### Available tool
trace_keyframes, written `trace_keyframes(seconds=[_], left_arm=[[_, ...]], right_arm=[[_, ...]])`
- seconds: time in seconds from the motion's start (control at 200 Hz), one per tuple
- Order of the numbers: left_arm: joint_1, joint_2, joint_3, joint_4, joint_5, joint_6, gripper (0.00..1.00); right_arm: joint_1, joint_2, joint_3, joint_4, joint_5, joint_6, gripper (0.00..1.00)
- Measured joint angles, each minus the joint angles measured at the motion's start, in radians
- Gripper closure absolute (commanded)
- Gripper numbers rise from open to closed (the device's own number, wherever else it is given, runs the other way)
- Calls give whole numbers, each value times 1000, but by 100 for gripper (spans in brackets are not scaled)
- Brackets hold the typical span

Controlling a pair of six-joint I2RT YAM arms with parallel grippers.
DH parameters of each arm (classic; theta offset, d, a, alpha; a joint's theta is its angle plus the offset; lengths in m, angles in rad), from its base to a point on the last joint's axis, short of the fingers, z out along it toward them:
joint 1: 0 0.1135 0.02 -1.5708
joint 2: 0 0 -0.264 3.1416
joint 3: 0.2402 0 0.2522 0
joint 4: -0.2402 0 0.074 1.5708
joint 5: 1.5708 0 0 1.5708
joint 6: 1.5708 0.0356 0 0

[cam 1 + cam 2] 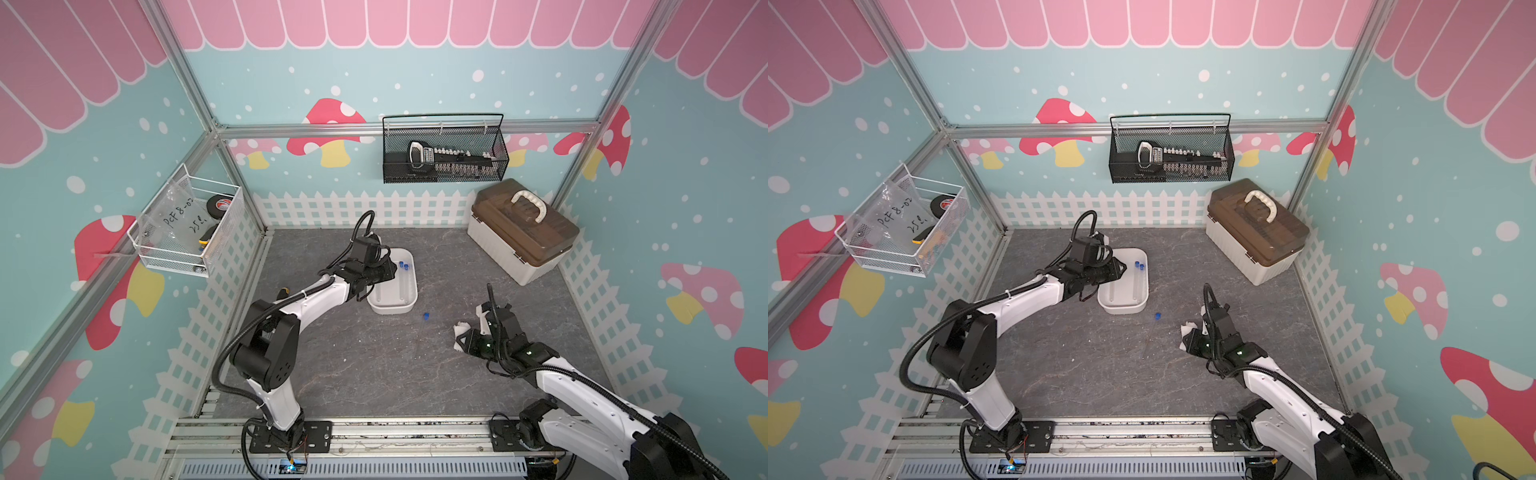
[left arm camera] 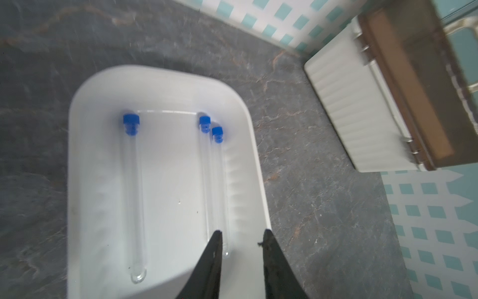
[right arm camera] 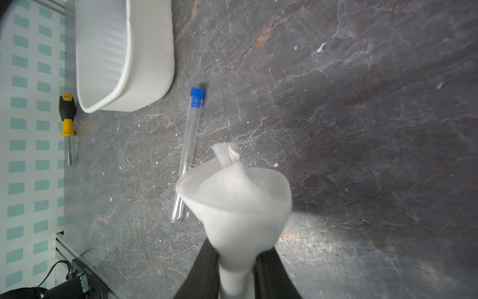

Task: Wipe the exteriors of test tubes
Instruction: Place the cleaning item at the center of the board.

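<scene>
Three clear test tubes with blue caps lie lengthwise in the white tray: one apart and a pair side by side. My left gripper hovers open over the tray's near end beside the pair, with nothing between its fingers. Another test tube lies on the grey table, its blue cap pointing toward the tray. My right gripper is shut on a bunched white cloth, held just above the table by that tube's closed end.
A yellow-and-black screwdriver lies by the left wall near the tray. A white toolbox with a brown lid stands at the back right. A black wire basket and a white wire basket hang on the walls.
</scene>
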Motion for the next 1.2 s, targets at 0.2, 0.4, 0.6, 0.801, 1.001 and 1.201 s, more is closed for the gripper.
trace_keyframes(seconds=[0.2, 0.4, 0.6, 0.801, 1.001, 1.201], left_arm=[[-37, -206, -23, -53, -43, 41, 71], [-182, -470, -239, -96, -117, 40, 70], [-232, -695, -469, -150, -167, -13, 70], [-269, -844, -593, -180, -180, -61, 70], [-290, -863, -640, -177, -190, -80, 69], [-317, -784, -704, -109, -182, -106, 66]], right_arm=[[0, 171, 51, 12, -55, -29, 78], [0, 263, 63, 39, -89, -59, 78], [0, 269, 63, 34, -80, -103, 68], [0, 238, 90, -50, -22, -123, 55], [0, 149, 222, -216, 65, -152, 54], [0, 110, 373, -325, 85, -178, 55]])
